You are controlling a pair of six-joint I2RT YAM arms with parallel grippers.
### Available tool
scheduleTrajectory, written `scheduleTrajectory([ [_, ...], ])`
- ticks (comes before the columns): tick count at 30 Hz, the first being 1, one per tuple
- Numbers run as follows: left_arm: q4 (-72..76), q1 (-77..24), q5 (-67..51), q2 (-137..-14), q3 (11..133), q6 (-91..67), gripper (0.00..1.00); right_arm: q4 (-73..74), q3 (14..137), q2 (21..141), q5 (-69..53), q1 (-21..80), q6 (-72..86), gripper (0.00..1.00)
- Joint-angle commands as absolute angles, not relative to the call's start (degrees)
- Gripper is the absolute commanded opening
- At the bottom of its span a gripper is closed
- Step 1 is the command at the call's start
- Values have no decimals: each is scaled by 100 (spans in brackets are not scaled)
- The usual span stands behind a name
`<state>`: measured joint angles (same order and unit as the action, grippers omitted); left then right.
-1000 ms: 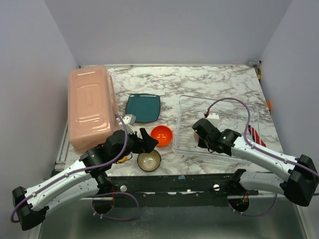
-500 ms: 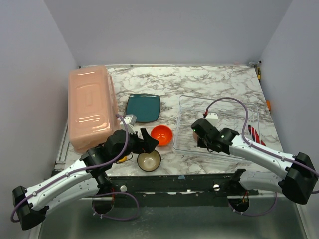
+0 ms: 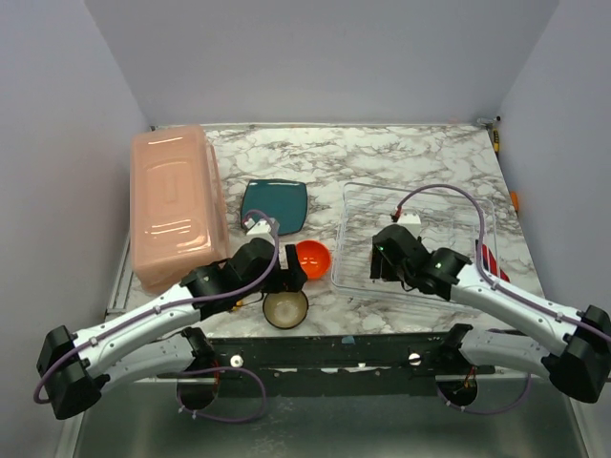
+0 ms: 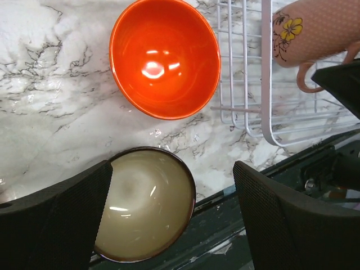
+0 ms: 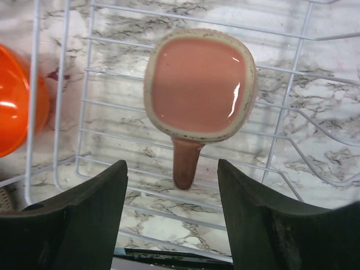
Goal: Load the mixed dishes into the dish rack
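Facing only the left wrist is the mug's point(image 4: 323, 34) yellow flower point(image 4: 291, 28).

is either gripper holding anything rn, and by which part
Nothing is held. The left gripper is open above the brown bowl; the right gripper is open above the mug.

Overhead wide; wrists close, downward, sharing orange bowl point(image 4: 164, 57).

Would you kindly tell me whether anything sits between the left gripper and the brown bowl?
Nothing visible does. The left gripper is open above the brown bowl, which shows uncovered between its fingers. The orange bowl sits beyond the brown one, apart from it and not in the way.
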<state>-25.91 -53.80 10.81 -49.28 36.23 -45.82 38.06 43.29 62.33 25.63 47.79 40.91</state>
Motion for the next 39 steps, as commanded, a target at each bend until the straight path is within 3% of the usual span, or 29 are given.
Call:
scheduleTrajectory([
  [1,-3022,-5265,1359,-5542,4138,-4515,89,3510,4506,5735,2251,4785,3768,71],
  [7,-2848,-4856,1163,-6312,4476,-4270,87,3124,4327,4924,2176,4790,3521,72],
  [14,-2601,-4533,1045,-7172,4824,-3903,72,3019,4262,4744,2377,4790,3441,77],
  [21,-2492,-4532,1157,-8010,5080,-3727,61,2970,4560,4946,2023,4790,3824,99],
  [26,-2368,-4529,1238,-8349,5063,-3735,55,2702,4542,4600,1410,4790,3573,100],
  [32,-2150,-4528,1134,-8564,5014,-3770,40,2310,4159,4161,817,4790,3202,100],
  [39,-1759,-4392,697,-8602,4777,-3823,23,2415,4249,4474,637,4789,3240,100],
])
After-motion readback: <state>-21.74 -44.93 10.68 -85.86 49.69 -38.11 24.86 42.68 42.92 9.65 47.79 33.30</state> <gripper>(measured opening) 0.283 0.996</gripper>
